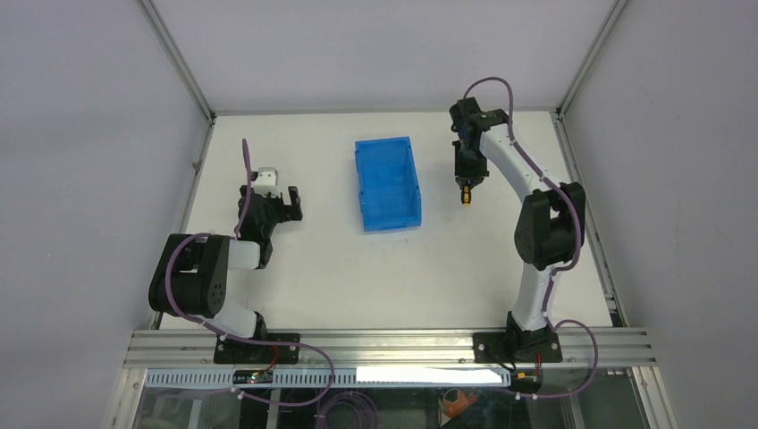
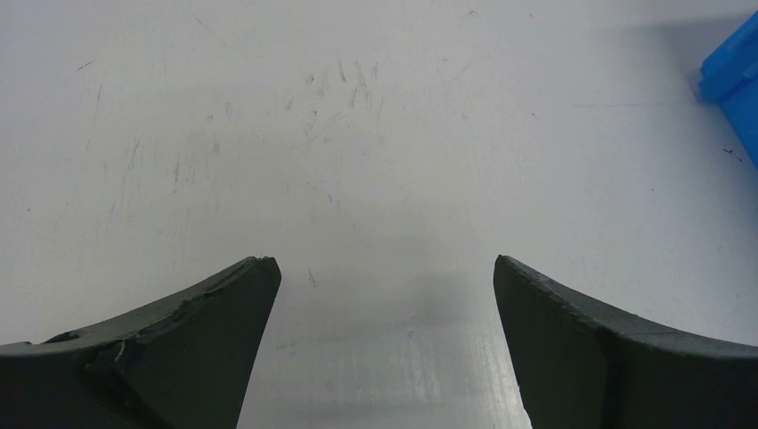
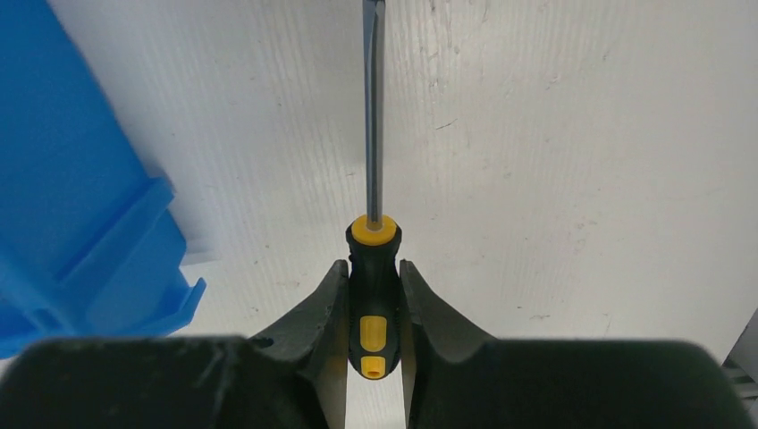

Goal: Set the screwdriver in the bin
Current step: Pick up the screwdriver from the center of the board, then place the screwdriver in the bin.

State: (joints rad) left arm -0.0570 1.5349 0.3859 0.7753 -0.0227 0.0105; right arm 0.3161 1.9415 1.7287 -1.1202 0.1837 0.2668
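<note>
R arm's claw [image 3: 373,268] is clamped narrow on the small screwdriver with the orange-yellow and black handle and thin dark metal shaft [image 3: 374,179]. The pads pinch the handle on both sides and the shaft sticks out fwd past the tips. From the top cam the claw [image 1: 465,183] hangs over the far-right part of the white desk [image 1: 402,277], with the screwdriver [image 1: 465,195] under it, beside the right wall of the rectangular translucent blue plastic bin [image 1: 386,179] but apart from it. It's not in the bin yet. The bin sits in the far half of the desk, abt midway btw the left and right edges, and looks empty. The wrist cam shows a bin corner [image 3: 80,223] at the left of the view.

L claw [image 2: 384,268] is spread wide w/ nothing btw the pads, only bare desk. It's parked near the left edge [image 1: 279,198], well apart from the bin, whose corner [image 2: 737,80] just shows.

Risks, as I judge them:
- The handle is round and the grip is only two pads, so a quick swing could roll or tilt it.
- The long shaft leads, so if I go sideways too low the tip could hit the bin wall. The bin is loose and would shove or tip.
- If I let go before the whole length is over the inside, it may land across the rim or drop outside.
- I can't tell height above the desk from these views, so I'd lift first.
</note>
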